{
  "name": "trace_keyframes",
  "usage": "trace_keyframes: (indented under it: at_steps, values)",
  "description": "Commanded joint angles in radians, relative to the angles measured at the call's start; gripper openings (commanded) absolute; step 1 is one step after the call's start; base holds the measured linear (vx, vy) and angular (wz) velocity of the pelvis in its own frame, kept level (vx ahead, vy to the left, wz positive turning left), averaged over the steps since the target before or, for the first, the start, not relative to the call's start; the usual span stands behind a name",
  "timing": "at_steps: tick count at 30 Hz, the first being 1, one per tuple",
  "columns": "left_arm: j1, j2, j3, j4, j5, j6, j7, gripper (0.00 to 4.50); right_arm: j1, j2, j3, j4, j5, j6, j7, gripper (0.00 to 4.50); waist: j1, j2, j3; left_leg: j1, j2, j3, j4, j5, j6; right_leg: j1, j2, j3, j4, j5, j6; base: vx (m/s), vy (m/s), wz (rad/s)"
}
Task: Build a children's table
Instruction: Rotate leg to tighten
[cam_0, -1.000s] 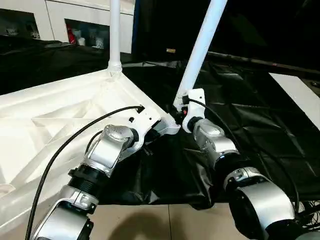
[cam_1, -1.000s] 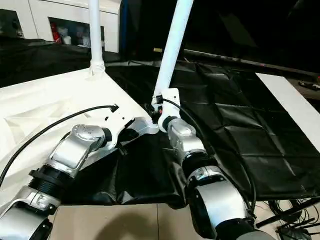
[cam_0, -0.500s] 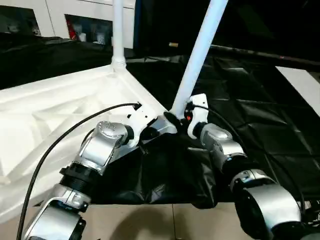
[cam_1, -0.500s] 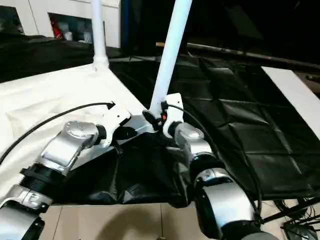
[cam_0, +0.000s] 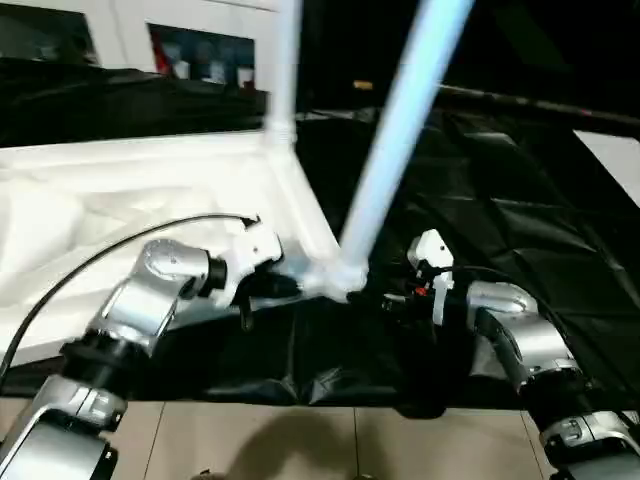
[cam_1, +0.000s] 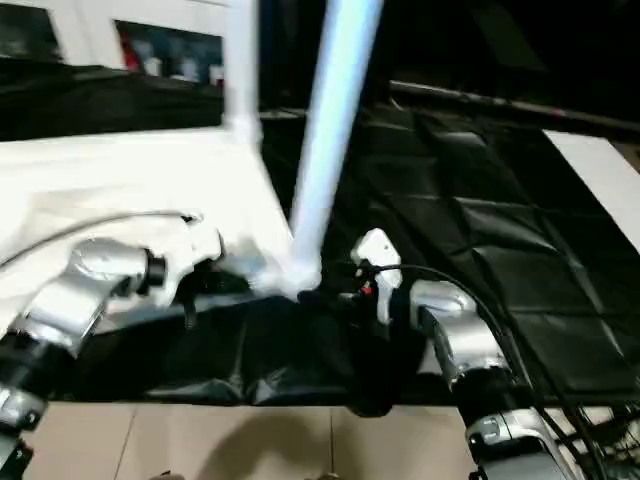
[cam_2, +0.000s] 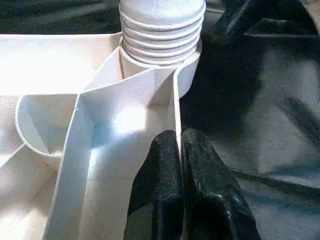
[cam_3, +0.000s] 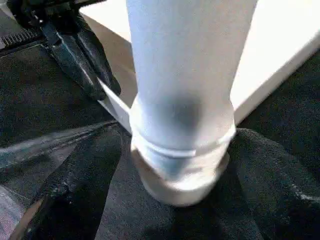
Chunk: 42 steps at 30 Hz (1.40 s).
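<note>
Leg-fitting at the near corner of the upturned table (cam_0: 130, 190), which lies ribs-up on the black tabletop (cam_0: 520, 200) with its corner close to that tabletop's front edge. One leg (cam_0: 283, 70) stands in the far corner socket. A second leg (cam_0: 400, 130) rises from the near socket (cam_3: 175, 185) and leans away towards the robot's right. The left tool (cam_2: 178, 150) is pinched narrow on the thin rim wall just beside that socket. The right tool (cam_3: 180, 150) stands wide, one finger on each side of the leg's base; whether either finger touches it cannot be told.

The step in hand looks like seating this leg. Ribbed rings (cam_2: 162, 30) show above the socket's mouth in the left wrist view, so the leg is probably not fully home. To do it well, the left tool would best hold the rim firm so the corner cannot swing or slide off the edge. The right tool should close low on the leg, near the collar rather than up the taper, where the smooth tube would slip. The lean wants correcting first: a leg brought in line with the socket should go down cleanly, while one turned or pressed at a slant is likely to jam or lever the light plastic corner up
</note>
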<state>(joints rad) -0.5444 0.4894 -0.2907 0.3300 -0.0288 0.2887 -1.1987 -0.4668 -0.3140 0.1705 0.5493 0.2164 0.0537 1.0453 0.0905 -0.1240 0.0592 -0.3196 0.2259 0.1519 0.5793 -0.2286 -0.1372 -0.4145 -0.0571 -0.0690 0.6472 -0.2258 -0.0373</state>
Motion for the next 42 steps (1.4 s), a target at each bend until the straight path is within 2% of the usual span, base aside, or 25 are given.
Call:
trace_keyframes:
  at_steps: [1, 5, 8, 10, 13, 14, 18, 20, 27, 31, 32, 34, 36, 37, 38, 39, 40, 42]
  values:
    - [-0.011, -0.013, -0.016, -0.046, -0.038, -0.027, -0.034, 0.00, 0.008, -0.009, 0.013, -0.030, -0.020, -0.012, 0.001, 3.72, -0.003, 0.018, -0.064, -0.009, 0.004, 0.019, -0.052, 0.072, 0.075, 0.079, -0.069, 0.058, -0.057, 0.134, -0.268, 0.000, 0.000, 0.00]
    - [-0.011, -0.011, -0.020, -0.035, -0.043, -0.050, -0.049, 0.00, 0.012, -0.014, 0.042, -0.059, -0.040, 0.000, -0.011, 3.72, -0.004, 0.015, -0.066, -0.012, 0.000, 0.018, -0.050, 0.114, 0.081, 0.082, -0.067, 0.058, -0.054, 0.182, -0.256, 0.000, 0.000, 0.00]
    - [-0.011, -0.014, -0.018, -0.031, -0.041, -0.056, -0.058, 0.00, 0.011, -0.011, 0.041, -0.058, -0.041, 0.005, -0.001, 3.72, -0.003, 0.016, -0.067, -0.012, 0.000, 0.019, -0.048, 0.119, 0.087, 0.082, -0.067, 0.058, -0.052, 0.190, -0.260, 0.000, 0.000, 0.00]
    - [-0.010, -0.014, -0.017, -0.032, -0.041, -0.056, -0.062, 0.00, 0.009, -0.006, 0.035, -0.054, -0.037, 0.004, -0.002, 3.47, -0.003, 0.016, -0.068, -0.012, 0.000, 0.018, -0.048, 0.123, 0.089, 0.081, -0.067, 0.058, -0.051, 0.197, -0.262, 0.000, 0.000, 0.00]
    - [-0.008, -0.012, -0.018, -0.033, -0.042, -0.054, -0.067, 0.00, 0.000, 0.009, 0.025, -0.035, -0.031, -0.004, 0.001, 3.33, -0.002, 0.015, -0.068, -0.014, 0.000, 0.018, -0.047, 0.117, 0.089, 0.083, -0.068, 0.058, -0.051, 0.188, -0.262, 0.000, 0.000, 0.00]
    - [-0.007, -0.011, -0.019, -0.034, -0.043, -0.053, -0.069, 0.00, -0.002, 0.012, 0.024, -0.031, -0.029, -0.005, 0.001, 3.09, -0.002, 0.015, -0.069, -0.013, 0.000, 0.018, -0.047, 0.117, 0.088, 0.083, -0.069, 0.058, -0.050, 0.187, -0.262, 0.000, 0.000, 0.00]
    - [-0.007, -0.011, -0.020, -0.030, -0.042, -0.056, -0.070, 0.00, -0.010, 0.018, 0.028, -0.009, -0.033, -0.012, -0.005, 2.83, -0.002, 0.016, -0.069, -0.014, 0.000, 0.017, -0.046, 0.120, 0.086, 0.082, -0.068, 0.057, -0.049, 0.189, -0.263, 0.000, 0.000, 0.00]
    - [-0.006, -0.011, -0.019, -0.030, -0.039, -0.057, -0.070, 0.00, -0.013, 0.021, 0.031, 0.001, -0.037, -0.017, -0.006, 2.79, -0.003, 0.013, -0.070, -0.015, 0.000, 0.018, -0.045, 0.120, 0.085, 0.083, -0.068, 0.057, -0.048, 0.186, -0.262, 0.000, 0.000, 0.00]
    - [0.002, -0.009, -0.019, -0.036, -0.039, -0.051, -0.075, 0.00, -0.014, 0.035, 0.026, 0.016, -0.042, -0.021, -0.008, 2.75, -0.003, 0.014, -0.069, -0.015, 0.001, 0.017, -0.046, 0.102, 0.081, 0.082, -0.070, 0.056, -0.050, 0.155, -0.257, 0.000, 0.000, 0.00]
    - [-0.009, -0.053, -0.008, 0.001, -0.001, -0.026, 0.041, 0.00, -0.016, 0.075, -0.026, 0.065, -0.035, 0.000, -0.138, 2.75, -0.005, 0.014, -0.070, -0.015, 0.001, 0.018, -0.046, 0.106, 0.075, 0.081, -0.069, 0.057, -0.050, 0.155, -0.255, 0.000, 0.000, 0.00]
    - [-0.018, -0.077, -0.002, 0.019, 0.012, -0.012, 0.092, 0.00, -0.019, 0.091, -0.043, 0.092, -0.037, 0.006, -0.191, 2.75, -0.006, 0.014, -0.069, -0.015, 0.001, 0.018, -0.047, 0.090, 0.063, 0.081, -0.070, 0.056, -0.053, 0.128, -0.251, 0.000, 0.000, 0.00]
    - [-0.018, -0.078, -0.002, 0.020, 0.012, -0.011, 0.093, 0.00, -0.019, 0.091, -0.044, 0.093, -0.037, 0.007, -0.192, 2.74, -0.005, 0.014, -0.067, -0.016, 0.001, 0.017, -0.049, 0.064, 0.049, 0.082, -0.071, 0.057, -0.057, 0.084, -0.239, 0.000, 0.000, 0.00]
    - [-0.041, -0.140, -0.003, 0.059, 0.035, 0.013, 0.184, 0.00, -0.031, 0.143, -0.081, 0.154, -0.037, 0.026, -0.323, 2.74, -0.007, 0.021, -0.065, -0.014, 0.001, 0.018, -0.051, 0.037, 0.037, 0.078, -0.071, 0.058, -0.061, 0.051, -0.230, 0.000, 0.000, 0.00]
    - [-0.048, -0.154, -0.003, 0.069, 0.040, 0.019, 0.205, 0.00, -0.036, 0.155, -0.088, 0.166, -0.037, 0.028, -0.352, 2.74, -0.008, 0.019, -0.063, -0.013, 0.001, 0.020, -0.052, 0.020, 0.032, 0.077, -0.070, 0.059, -0.065, 0.028, -0.225, 0.000, 0.000, 0.00]
    - [-0.068, -0.198, -0.002, 0.098, 0.055, 0.044, 0.271, 0.00, -0.055, 0.194, -0.109, 0.205, -0.039, 0.032, -0.443, 2.74, -0.010, 0.022, -0.062, -0.011, 0.001, 0.019, -0.055, -0.031, 0.010, 0.074, -0.072, 0.059, -0.073, -0.060, -0.205, 0.000, 0.000, 0.00]
    - [-0.069, -0.200, -0.002, 0.099, 0.055, 0.044, 0.273, 0.00, -0.056, 0.196, -0.110, 0.206, -0.039, 0.032, -0.446, 2.74, -0.008, 0.021, -0.063, -0.009, 0.002, 0.017, -0.056, -0.037, 0.005, 0.075, -0.073, 0.058, -0.075, -0.080, -0.199, 0.000, 0.000, 0.00]
    - [-0.080, -0.224, -0.003, 0.115, 0.063, 0.053, 0.305, 0.00, -0.071, 0.219, -0.124, 0.229, -0.036, 0.037, -0.499, 2.74, -0.008, 0.021, -0.063, -0.014, 0.001, 0.016, -0.056, -0.029, -0.002, 0.078, -0.073, 0.059, -0.074, -0.083, -0.190, 0.000, 0.000, 0.00]
    - [-0.101, -0.268, 0.003, 0.149, 0.077, 0.074, 0.376, 0.00, -0.101, 0.260, -0.149, 0.267, -0.036, 0.031, -0.590, 2.74, -0.008, 0.024, -0.064, -0.011, 0.001, 0.017, -0.055, -0.030, -0.003, 0.072, -0.071, 0.059, -0.073, -0.070, -0.184, 0.000, 0.000, 0.00]
